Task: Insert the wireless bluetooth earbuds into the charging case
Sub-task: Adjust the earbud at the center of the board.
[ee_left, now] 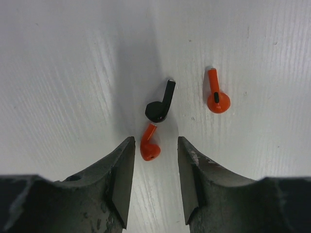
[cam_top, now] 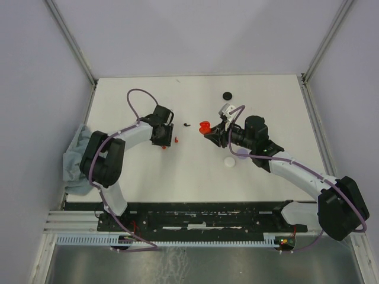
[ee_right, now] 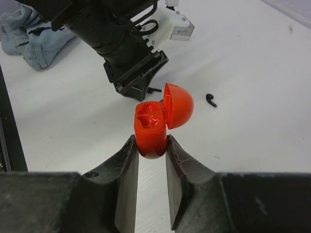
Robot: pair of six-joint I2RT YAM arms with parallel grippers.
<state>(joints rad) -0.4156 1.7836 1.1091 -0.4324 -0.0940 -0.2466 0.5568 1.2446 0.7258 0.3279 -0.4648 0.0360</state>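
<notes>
Two red earbuds and two black earbuds [ee_left: 160, 104] lie on the white table [ee_left: 58, 73]. The near red earbud [ee_left: 149, 148] sits between the half-open fingers of the left gripper [ee_left: 155, 141], not touching them. The far red earbud [ee_left: 217, 94] lies off to one side. The right gripper [ee_right: 149, 143] squeezes one red charging case [ee_right: 151, 131] with its lid up. Pale walls [cam_top: 177, 35] stand around.

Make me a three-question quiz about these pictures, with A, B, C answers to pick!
1. Where is the red case? A on a shelf; B between the fingers of the right gripper; C in a box.
2. How many red earbuds lie on the table? A one; B two; C five.
3. The lid is: A shut; B missing; C open.
Answers: B, the fingers squeeze its sides; B, two lie near a black earbud; C, it stands tipped back, showing empty slots.
</notes>
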